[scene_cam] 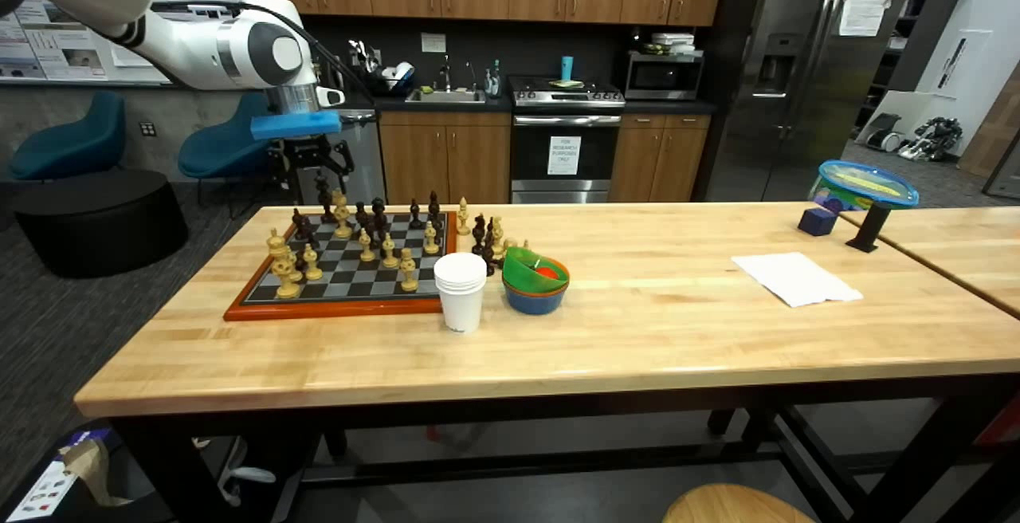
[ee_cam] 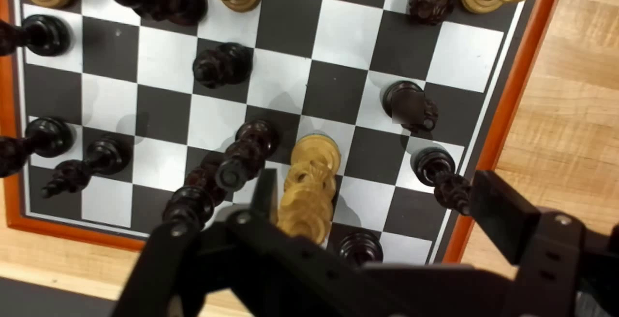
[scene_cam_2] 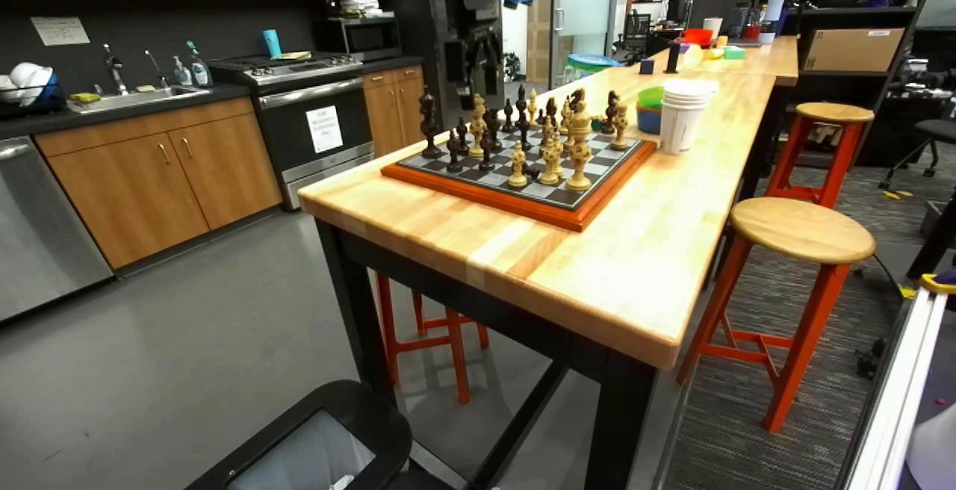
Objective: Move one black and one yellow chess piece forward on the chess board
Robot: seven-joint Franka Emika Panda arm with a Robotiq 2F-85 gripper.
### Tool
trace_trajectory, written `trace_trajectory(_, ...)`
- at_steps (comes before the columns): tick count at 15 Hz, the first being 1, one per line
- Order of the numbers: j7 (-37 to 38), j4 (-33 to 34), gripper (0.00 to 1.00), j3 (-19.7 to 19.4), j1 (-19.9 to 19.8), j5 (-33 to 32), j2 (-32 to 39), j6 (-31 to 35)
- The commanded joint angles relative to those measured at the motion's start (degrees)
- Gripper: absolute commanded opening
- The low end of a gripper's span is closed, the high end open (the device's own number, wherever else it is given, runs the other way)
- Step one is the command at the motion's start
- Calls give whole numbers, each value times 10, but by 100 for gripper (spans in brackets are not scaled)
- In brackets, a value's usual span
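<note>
In the wrist view, from left: black pieces (ee_cam: 51, 136) on the chess board (ee_cam: 333, 87); a yellow piece (ee_cam: 312, 186) near one jaw; the gripper (ee_cam: 377, 191), with jaws wide apart, clamped on nothing; at right, a wooden table (ee_cam: 570, 114) beneath the board. Looks like the approach stage of a pick; cannot tell of which colour. Calls next for centring over one piece, descending without toppling neighbours, then closing.
</note>
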Motion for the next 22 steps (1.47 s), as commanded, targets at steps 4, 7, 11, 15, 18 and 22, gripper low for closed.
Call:
trace_trajectory(4,-22,28,100,2,-8,-8,20,-5)
trace_trajectory(7,-25,29,100,2,-9,-7,24,-4)
trace_trajectory(11,-29,36,100,2,-10,-7,30,-7)
trace_trajectory(15,-30,44,100,2,-12,-7,34,-8)
trace_trajectory(18,-30,46,100,2,-14,-6,35,-8)
trace_trajectory(22,-30,48,100,2,-15,-6,37,-8)
